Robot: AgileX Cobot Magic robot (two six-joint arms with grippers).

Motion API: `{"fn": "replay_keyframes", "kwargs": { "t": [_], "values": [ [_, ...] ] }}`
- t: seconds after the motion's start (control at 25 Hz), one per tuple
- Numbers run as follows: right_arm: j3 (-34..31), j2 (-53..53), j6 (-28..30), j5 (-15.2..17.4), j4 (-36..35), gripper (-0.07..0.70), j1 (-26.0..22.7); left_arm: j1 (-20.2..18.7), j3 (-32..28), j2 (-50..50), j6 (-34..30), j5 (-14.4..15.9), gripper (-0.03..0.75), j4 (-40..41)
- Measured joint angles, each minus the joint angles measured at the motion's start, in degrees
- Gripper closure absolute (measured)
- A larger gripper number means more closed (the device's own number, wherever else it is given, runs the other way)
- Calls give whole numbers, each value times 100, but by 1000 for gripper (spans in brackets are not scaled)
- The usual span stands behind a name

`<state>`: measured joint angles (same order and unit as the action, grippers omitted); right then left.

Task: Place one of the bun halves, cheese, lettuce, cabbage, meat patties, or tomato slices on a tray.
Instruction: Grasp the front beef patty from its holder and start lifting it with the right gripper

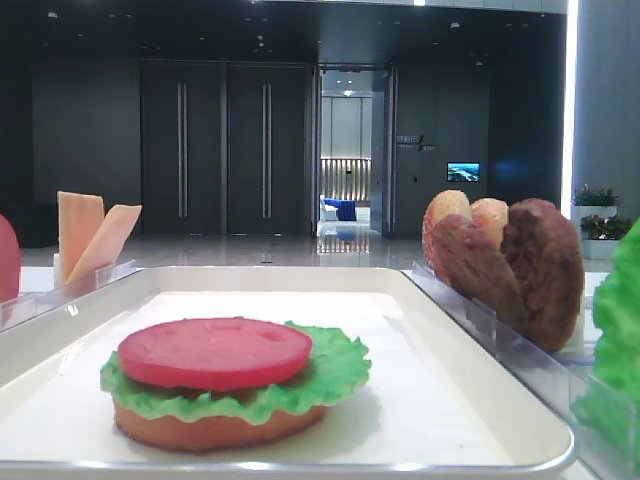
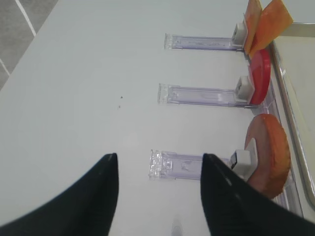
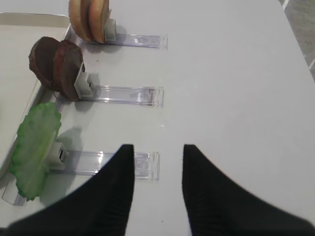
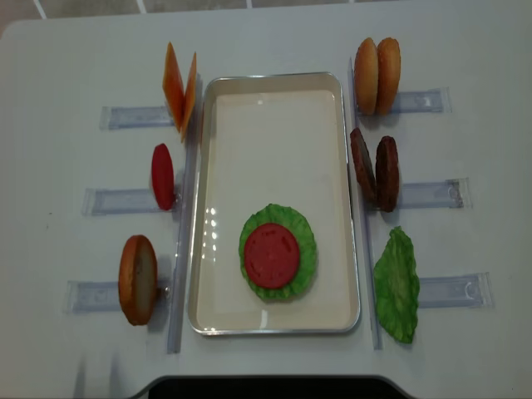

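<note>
On the white tray (image 4: 204,208) lies a stack: a bun half (image 1: 215,430), a lettuce leaf (image 4: 307,249) and a tomato slice (image 4: 271,255) on top. Left of the tray, clear racks hold cheese (image 4: 180,87), a tomato slice (image 4: 163,176) and a bun half (image 4: 138,279). On the right stand two bun halves (image 4: 376,75), two meat patties (image 4: 374,173) and another lettuce leaf (image 4: 397,285). Cabbage is out of view. My right gripper (image 3: 158,147) hovers open and empty over bare table near the lettuce rack. My left gripper (image 2: 158,156) is part open and empty, beside the bun half's rack.
Each item stands in a clear plastic rack (image 4: 428,195) that reaches outward from the tray across the white table (image 4: 66,50). A dark base (image 4: 266,386) shows at the near table edge. Grey floor lies beyond the table's corners.
</note>
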<state>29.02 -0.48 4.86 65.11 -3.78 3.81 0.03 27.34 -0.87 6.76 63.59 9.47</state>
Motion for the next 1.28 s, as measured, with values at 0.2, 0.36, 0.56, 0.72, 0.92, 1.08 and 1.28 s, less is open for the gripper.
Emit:
{"fn": "replay_keyframes", "kwargs": {
  "t": [0.2, 0.36, 0.56, 0.72, 0.92, 1.08, 1.28],
  "values": [
    [0, 0, 0, 0, 0, 397, 0, 0, 0, 0, 0, 0, 307, 0],
    [0, 0, 0, 0, 0, 397, 0, 0, 0, 0, 0, 0, 307, 0],
    [0, 0, 0, 0, 0, 397, 0, 0, 0, 0, 0, 0, 307, 0],
    [0, 0, 0, 0, 0, 397, 0, 0, 0, 0, 0, 0, 307, 0],
    [0, 0, 0, 0, 0, 397, 0, 0, 0, 0, 0, 0, 307, 0],
    [0, 0, 0, 0, 0, 397, 0, 0, 0, 0, 0, 0, 307, 0],
    [0, 0, 6, 0, -11, 397, 0, 0, 0, 0, 0, 0, 307, 31]
  ]
}}
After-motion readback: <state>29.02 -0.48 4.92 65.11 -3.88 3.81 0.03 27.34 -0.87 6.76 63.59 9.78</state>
